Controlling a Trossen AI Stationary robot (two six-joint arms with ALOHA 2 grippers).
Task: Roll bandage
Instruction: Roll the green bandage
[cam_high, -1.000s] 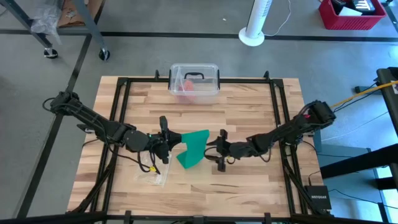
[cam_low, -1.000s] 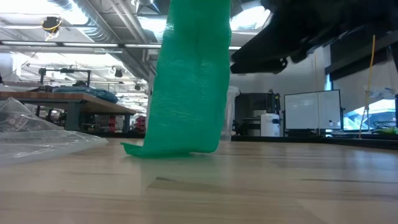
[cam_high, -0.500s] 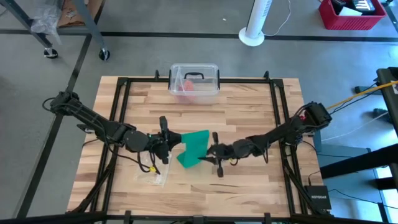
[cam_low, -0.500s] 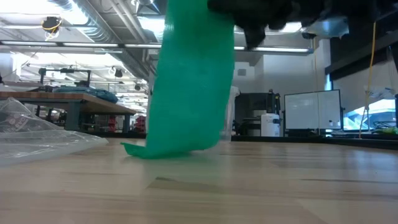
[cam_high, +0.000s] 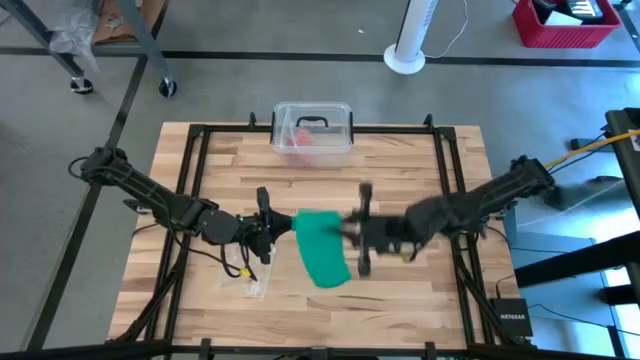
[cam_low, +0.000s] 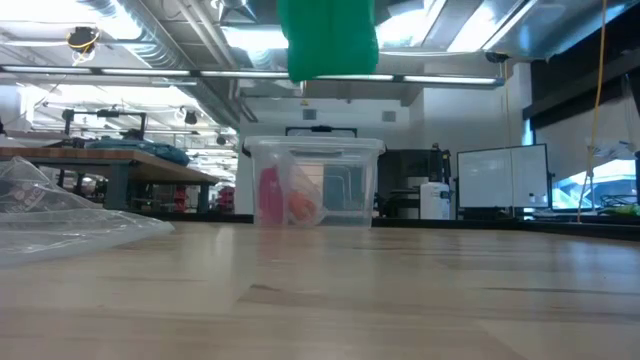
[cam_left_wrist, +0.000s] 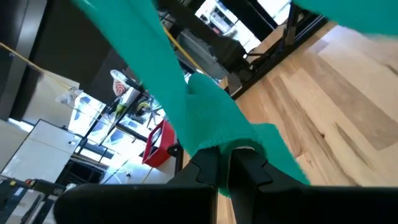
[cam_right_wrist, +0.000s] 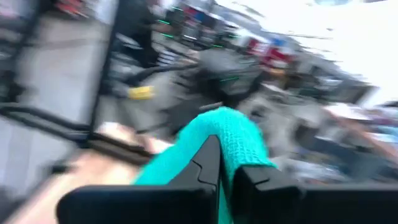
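Nearest the low camera, a crumpled clear plastic wrapper (cam_low: 70, 215) lies on the wooden surface (cam_low: 400, 290). Above it the lower end of the green bandage (cam_low: 328, 38) hangs at the picture's top, clear of the wood. Only this view shows that the cloth is off the surface.

From above, the bandage (cam_high: 322, 247) is a smooth green panel at mid-surface, stretched between the two arms. The left gripper (cam_high: 268, 226) meets its left end and the right gripper (cam_high: 358, 232) its right edge, though there the fingers are too small to read.

The wrist views settle that. The left gripper (cam_left_wrist: 225, 168) has its fingers (cam_left_wrist: 205, 169) pressed together on a fold of the cloth, which runs away as a twisted band with a loose knit texture. The right gripper (cam_right_wrist: 227, 169) likewise has its fingers (cam_right_wrist: 209, 163) closed on a rounded hump of the same green fabric.

Farther back, near the far edge, stands a clear plastic box (cam_high: 312, 130) with a black handle and pink and red items inside.
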